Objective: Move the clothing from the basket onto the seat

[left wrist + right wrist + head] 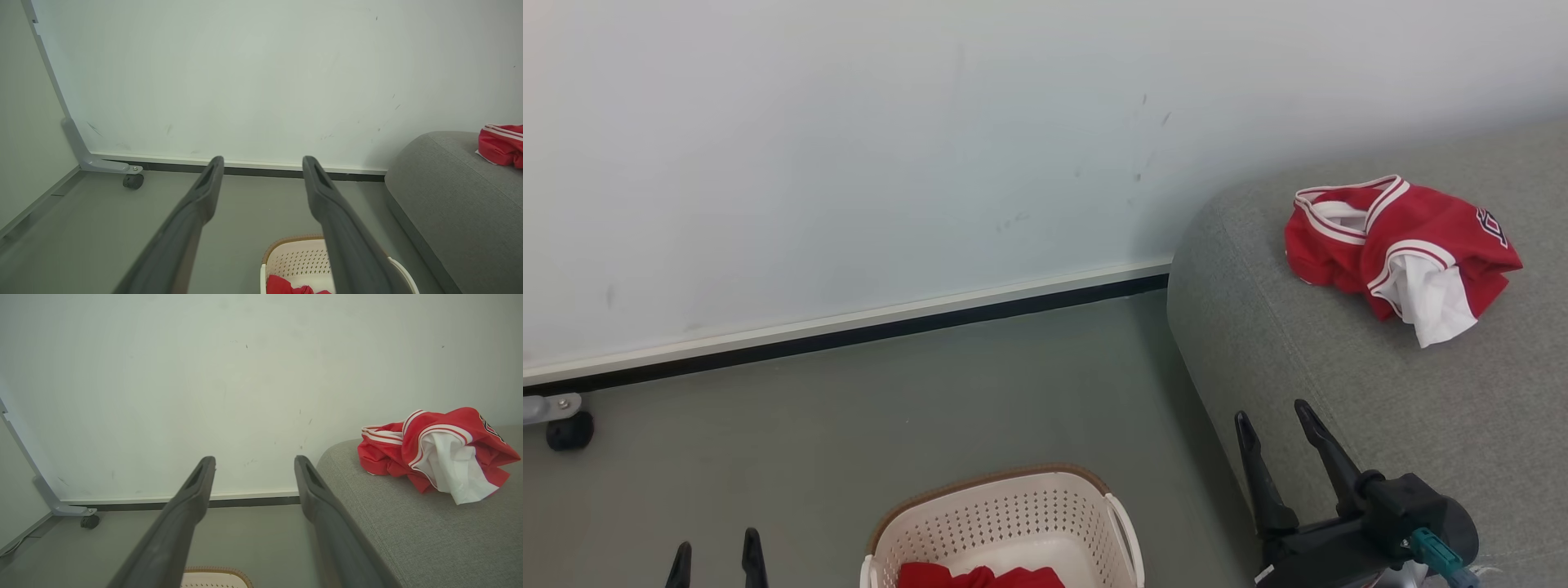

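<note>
Head view: right gripper (1272, 412) angled up at seat (1347, 367) edge, spread apart, empty — left gripper (717, 541) low, parted, empty.

**Right wrist view: jersey on seat, jaws apart**

Noted right gripper (253, 459) with two long dark fingers spread wide. Observed crumpled red jersey with white striped trim and white lining (433, 453) lying on top of large grey woven-fabric seat (400, 531), right of the fingers and apart from them. Glimpsed brown rim of cream perforated plastic basket (216, 575) at bottom edge, on grey floor (253, 539).
</note>
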Controlling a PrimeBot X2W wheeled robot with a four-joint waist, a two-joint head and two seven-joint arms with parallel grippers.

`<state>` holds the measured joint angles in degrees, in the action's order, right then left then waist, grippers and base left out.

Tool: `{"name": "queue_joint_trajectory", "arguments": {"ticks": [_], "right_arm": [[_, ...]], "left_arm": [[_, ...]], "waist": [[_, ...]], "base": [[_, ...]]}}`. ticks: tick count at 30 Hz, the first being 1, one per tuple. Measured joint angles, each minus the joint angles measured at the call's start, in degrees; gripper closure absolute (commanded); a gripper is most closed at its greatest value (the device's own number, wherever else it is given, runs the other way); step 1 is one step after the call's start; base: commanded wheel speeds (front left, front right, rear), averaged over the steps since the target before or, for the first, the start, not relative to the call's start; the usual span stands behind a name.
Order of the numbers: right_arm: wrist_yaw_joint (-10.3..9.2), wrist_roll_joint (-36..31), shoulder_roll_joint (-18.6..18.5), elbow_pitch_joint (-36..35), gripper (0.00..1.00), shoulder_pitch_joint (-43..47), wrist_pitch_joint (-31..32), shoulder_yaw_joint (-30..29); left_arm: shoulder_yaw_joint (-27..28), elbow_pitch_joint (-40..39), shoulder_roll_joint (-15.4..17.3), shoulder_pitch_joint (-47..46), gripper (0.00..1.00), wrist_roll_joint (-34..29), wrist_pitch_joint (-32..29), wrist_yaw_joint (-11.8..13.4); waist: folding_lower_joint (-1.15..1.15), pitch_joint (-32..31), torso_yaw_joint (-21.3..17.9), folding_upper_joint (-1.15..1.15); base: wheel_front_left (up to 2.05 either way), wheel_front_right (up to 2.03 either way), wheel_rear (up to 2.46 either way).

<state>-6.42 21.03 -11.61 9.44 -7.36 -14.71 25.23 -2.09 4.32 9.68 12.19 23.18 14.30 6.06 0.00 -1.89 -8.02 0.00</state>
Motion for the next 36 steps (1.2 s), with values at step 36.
{"name": "queue_joint_trajectory", "arguments": {"ticks": [36], "right_arm": [[-0.13, -0.6, -0.2, -3.8, 0.00, -5.7, 0.0, -2.8]], "left_arm": [[-6.6, -1.5, -0.4, -9.5, 0.00, -3.7, -2.1, -2.4]], "waist": [[0.01, 10.9, -0.2, 0.01]], "base": [[0.00, 0.00, 0.00]]}}
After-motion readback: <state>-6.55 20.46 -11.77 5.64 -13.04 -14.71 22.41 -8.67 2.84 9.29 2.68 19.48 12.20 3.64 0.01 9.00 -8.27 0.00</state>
